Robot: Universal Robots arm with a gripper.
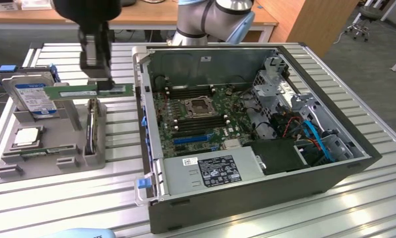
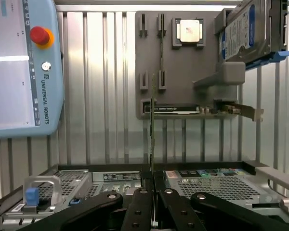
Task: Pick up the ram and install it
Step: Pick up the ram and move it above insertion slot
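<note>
Exterior view: end effector (image 1: 105, 85) clamped on long green ram stick (image 1: 72, 92), held level to clear its grey plastic holder (image 1: 95, 151), at the exterior view's left of the open computer case (image 1: 264, 196).

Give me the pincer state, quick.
Pincer: closed, holding the ram.
</note>
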